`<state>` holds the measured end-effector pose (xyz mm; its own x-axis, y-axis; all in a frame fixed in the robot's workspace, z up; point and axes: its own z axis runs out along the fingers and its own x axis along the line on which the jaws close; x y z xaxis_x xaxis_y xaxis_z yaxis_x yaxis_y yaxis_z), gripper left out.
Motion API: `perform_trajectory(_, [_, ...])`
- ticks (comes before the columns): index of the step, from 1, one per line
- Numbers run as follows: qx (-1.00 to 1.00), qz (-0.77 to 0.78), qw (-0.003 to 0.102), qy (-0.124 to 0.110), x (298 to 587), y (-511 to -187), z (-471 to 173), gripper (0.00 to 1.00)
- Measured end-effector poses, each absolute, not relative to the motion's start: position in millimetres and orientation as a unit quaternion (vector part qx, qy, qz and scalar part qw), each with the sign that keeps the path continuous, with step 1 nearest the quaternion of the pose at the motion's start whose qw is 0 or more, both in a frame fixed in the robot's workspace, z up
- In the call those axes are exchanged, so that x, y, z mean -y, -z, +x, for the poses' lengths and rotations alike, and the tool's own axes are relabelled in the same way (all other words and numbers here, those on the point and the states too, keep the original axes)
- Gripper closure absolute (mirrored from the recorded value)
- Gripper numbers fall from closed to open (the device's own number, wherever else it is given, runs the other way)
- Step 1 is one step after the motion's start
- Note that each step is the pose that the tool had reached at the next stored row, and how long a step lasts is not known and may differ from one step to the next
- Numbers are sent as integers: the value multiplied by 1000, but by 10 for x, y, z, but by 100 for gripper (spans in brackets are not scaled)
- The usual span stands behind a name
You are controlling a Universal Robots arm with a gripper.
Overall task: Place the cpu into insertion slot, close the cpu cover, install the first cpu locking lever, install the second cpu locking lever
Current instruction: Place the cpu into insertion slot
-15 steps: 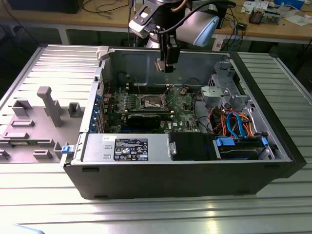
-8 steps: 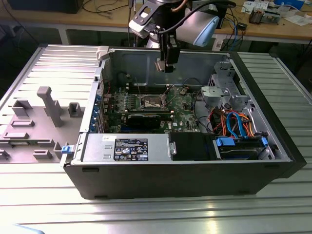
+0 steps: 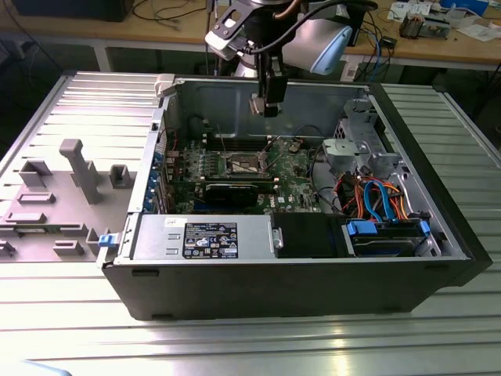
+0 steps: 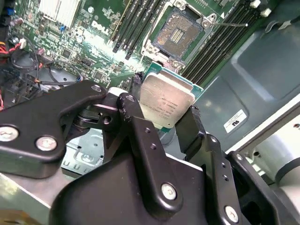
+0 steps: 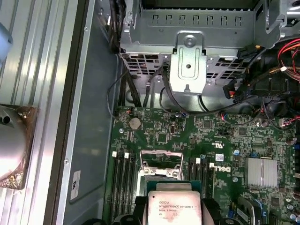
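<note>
The cpu [image 4: 168, 96] is gripped at two opposite edges by the claw [image 4: 159, 108], closed onto it, & held in air above the board [image 4: 101, 47], short of the bare insertion slot [image 4: 180, 33]; judged light, stiff, thin, contacts fragile, so edges only.

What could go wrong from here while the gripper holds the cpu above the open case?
The gripper grips the cpu only by two edges, short of the insertion slot; a slip could drop it onto the exposed contacts. The long black memory slots flank the socket closely, so the fingers might catch them on the way down.
</note>
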<state>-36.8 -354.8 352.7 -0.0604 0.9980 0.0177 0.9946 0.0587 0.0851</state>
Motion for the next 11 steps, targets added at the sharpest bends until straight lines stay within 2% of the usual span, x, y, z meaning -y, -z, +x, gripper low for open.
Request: perform_trajectory(11, [-691,722,23,-33,3542,-3427,-403,46])
